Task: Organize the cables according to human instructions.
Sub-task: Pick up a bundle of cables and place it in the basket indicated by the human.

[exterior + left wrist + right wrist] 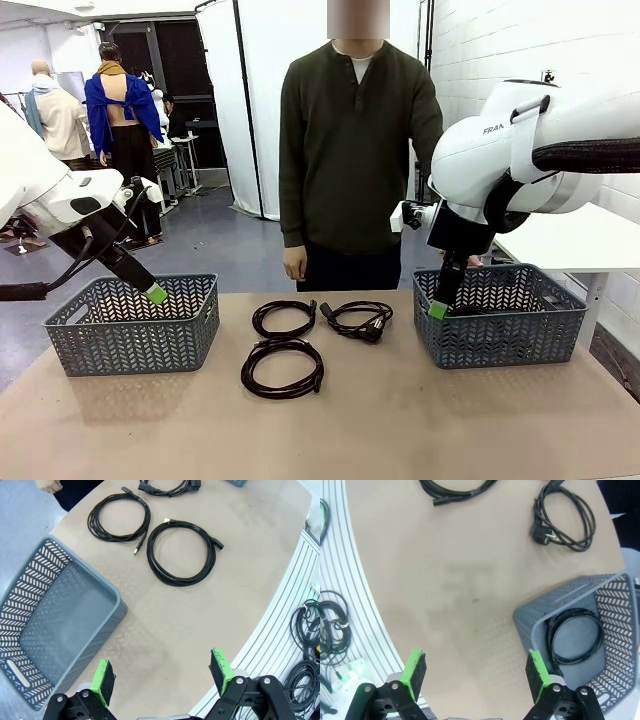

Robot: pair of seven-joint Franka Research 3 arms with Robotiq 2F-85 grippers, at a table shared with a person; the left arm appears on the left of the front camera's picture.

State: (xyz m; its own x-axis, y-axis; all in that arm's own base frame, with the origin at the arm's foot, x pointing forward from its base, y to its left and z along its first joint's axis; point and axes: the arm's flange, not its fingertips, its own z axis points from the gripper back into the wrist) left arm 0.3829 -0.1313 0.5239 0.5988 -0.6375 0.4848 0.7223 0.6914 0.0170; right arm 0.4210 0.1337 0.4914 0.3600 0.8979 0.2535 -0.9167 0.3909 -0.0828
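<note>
Both claws wide, nothing held. Left gripper hangs by left basket, right gripper by right basket. Mid-table: far coil, near coil, plug cable. Fourth coil lies in right basket. Person stands at far side.

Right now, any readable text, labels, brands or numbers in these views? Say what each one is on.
"FRAN": on the white shell of the right arm, front view; the rest of the word is hidden.
No print can be made out on the cables, the left basket, the right basket or the table.
</note>
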